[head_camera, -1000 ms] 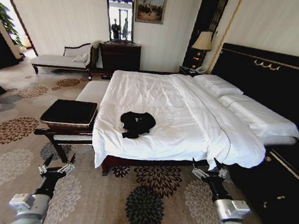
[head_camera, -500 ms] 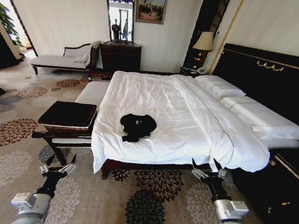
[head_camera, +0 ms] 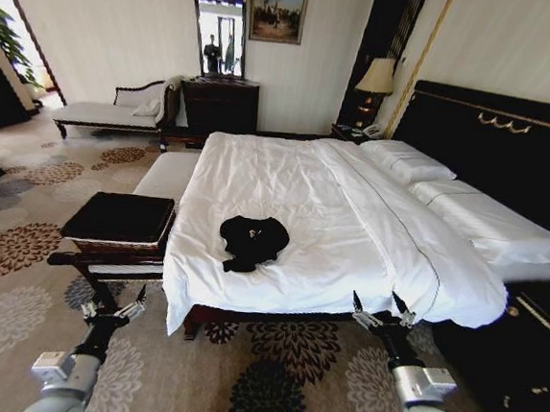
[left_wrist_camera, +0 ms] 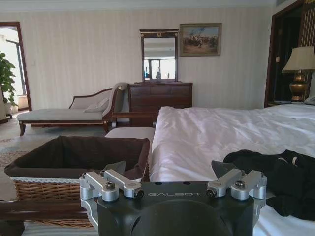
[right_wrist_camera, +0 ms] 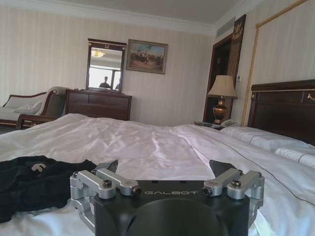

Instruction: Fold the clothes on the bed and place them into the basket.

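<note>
Two spread pincers, left (head_camera: 112, 309), right (head_camera: 382, 314), T-shirt (head_camera: 253, 241) seemingly crumpled

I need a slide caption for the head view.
Crumpled black T-shirt on the white bed, basket alongside.

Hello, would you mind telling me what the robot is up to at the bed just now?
The robot stands at the side of the bed, facing it, with nothing in hand. A crumpled black T-shirt lies unfolded on the white duvet near the edge. The left gripper and the right gripper are both open, held above the height of the bed top at its near edge, apart from the shirt. The wicker basket sits on a bench by the foot of the bed, on the robot's left.
</note>
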You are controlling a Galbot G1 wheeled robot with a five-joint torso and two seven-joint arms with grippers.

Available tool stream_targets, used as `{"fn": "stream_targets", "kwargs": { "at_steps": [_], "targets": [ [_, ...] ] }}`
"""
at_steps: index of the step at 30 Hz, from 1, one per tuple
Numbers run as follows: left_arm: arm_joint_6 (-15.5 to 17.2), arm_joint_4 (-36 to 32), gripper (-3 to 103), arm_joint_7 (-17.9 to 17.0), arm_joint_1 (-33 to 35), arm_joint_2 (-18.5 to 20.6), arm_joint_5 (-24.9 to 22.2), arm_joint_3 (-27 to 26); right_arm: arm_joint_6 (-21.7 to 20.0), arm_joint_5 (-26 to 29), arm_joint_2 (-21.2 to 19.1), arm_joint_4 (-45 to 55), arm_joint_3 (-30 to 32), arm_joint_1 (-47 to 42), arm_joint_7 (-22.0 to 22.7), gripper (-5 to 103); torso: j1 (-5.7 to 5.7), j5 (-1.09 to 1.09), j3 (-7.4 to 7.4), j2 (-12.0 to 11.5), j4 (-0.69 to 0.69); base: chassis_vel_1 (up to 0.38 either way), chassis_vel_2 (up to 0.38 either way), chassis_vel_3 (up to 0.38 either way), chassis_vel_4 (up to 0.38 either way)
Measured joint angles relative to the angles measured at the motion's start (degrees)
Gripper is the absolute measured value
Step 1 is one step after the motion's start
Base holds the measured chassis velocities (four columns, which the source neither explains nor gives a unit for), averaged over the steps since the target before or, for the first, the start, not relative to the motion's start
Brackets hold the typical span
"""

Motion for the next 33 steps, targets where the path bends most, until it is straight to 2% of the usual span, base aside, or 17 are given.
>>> {"fn": "stream_targets", "kwargs": {
  "at_steps": [15, 23, 33],
  "targets": [
    [-0.3, 0.9, 99, 0.0, -0.2, -0.1, 0.3, 0.6, 0.0, -0.1, 0.6, -0.1, -0.7, 0.2, -1.1, 100, -0.01, 0.0, 0.0, 0.0, 0.01, -0.08, 0.078, 0.073, -0.074],
    [0.4, 0.8, 99, 0.0, -0.6, 1.2, 0.2, 0.7, 0.0, -0.2, 1.4, -0.1, -1.1, 0.8, -1.4, 100, -0.02, 0.0, 0.0, 0.0, 0.0, -0.084, 0.078, 0.071, -0.075],
    [0.9, 1.2, 99, 0.0, -1.0, 0.8, 0.5, 1.5, 0.0, 0.3, 1.7, -0.5, -1.5, 0.8, -1.5, 100, -0.01, 0.0, 0.0, 0.0, 0.0, -0.102, 0.111, 0.107, -0.108]
  ]
}}
